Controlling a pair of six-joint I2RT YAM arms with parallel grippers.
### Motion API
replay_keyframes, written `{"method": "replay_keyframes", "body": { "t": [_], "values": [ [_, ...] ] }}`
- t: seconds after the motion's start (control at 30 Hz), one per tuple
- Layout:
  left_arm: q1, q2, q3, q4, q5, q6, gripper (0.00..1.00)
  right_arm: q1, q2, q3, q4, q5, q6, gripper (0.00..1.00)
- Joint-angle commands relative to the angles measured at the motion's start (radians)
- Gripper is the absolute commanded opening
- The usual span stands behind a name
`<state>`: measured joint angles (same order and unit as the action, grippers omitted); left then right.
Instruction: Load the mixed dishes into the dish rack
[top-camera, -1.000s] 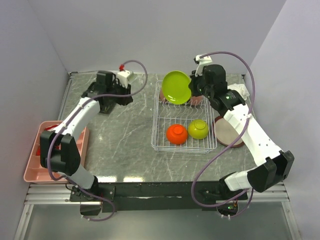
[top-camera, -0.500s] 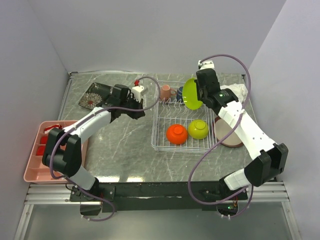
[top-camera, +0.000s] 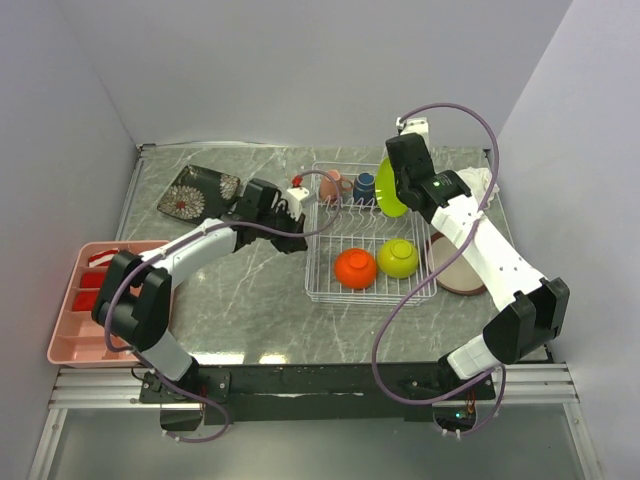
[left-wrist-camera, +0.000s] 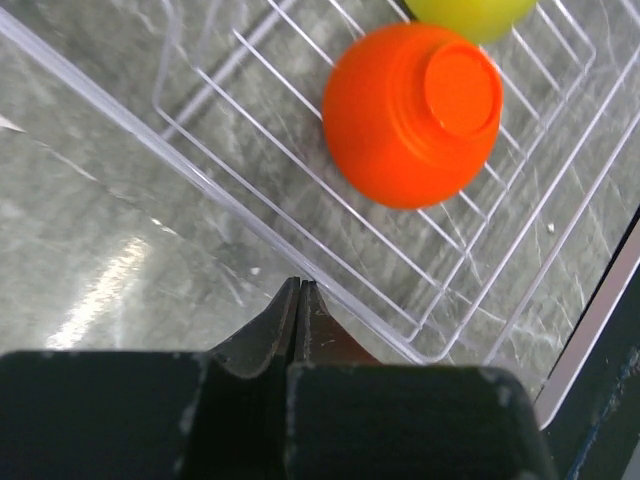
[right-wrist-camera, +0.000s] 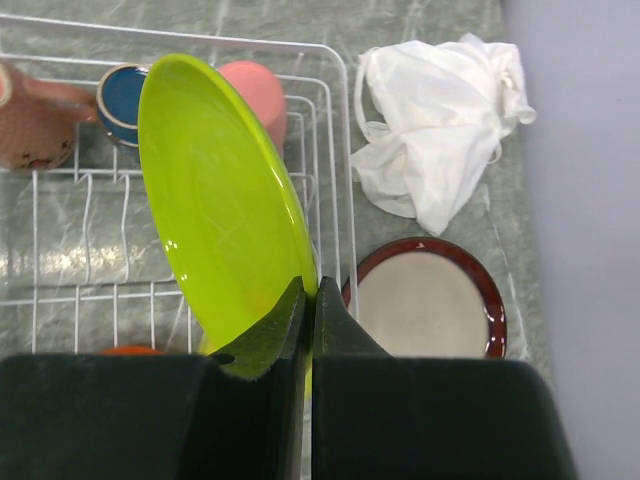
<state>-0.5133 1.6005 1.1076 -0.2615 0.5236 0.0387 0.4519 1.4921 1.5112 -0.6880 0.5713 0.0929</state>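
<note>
Right gripper (right-wrist-camera: 308, 300) is clamped on the rim of the lime green plate (right-wrist-camera: 215, 210). The plate is held on edge and tilted, not flat. The disc extends away from the fingertips, over the far right part of the dish rack (top-camera: 370, 298), just beside the pink cup (right-wrist-camera: 255, 90) and navy cup (right-wrist-camera: 122, 100). Contact with the wires cannot be told.

Judged step: the plate is to be lowered between the prongs, so its edge line has to be matched to the slot direction.

Left gripper (left-wrist-camera: 298, 300) is pinched fully together with nothing held, at the rack's left wall near the orange bowl (left-wrist-camera: 410, 115).

Black floral plate (top-camera: 192, 192) is on the table, nearer the left arm. Brown round plate (right-wrist-camera: 430, 305) is nearer the right.
</note>
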Motion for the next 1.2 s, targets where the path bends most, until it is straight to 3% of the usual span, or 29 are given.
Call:
{"method": "replay_keyframes", "body": {
  "t": [0.0,0.37,0.5,0.53,0.6,0.63,0.83,1.17],
  "values": [
    [-0.053,0.026,0.052,-0.005,0.076,0.026,0.01,0.013,-0.021,0.014,0.039,0.101,0.042,0.0],
    [-0.082,0.042,0.071,-0.004,0.087,0.041,0.01,0.028,-0.03,-0.045,0.076,0.13,0.005,0.0],
    [-0.083,0.023,0.066,-0.054,0.011,0.058,0.02,0.031,-0.015,-0.065,0.097,0.15,-0.004,0.0],
    [-0.083,0.018,0.063,-0.064,-0.017,0.069,0.23,0.031,-0.007,-0.066,0.102,0.151,-0.004,0.0],
    [-0.083,0.0,0.046,-0.09,-0.074,0.09,0.42,0.034,0.01,-0.066,0.105,0.159,0.004,0.0],
    [-0.082,-0.005,0.037,-0.099,-0.082,0.101,0.46,0.036,0.019,-0.059,0.107,0.159,0.004,0.0],
    [-0.062,-0.06,-0.044,-0.093,-0.096,0.099,0.48,0.036,0.082,-0.013,0.05,0.205,0.094,0.0],
    [0.025,-0.102,-0.046,-0.105,-0.086,0.101,0.49,0.039,0.14,-0.009,0.008,0.156,0.13,0.0]
  ]
}}
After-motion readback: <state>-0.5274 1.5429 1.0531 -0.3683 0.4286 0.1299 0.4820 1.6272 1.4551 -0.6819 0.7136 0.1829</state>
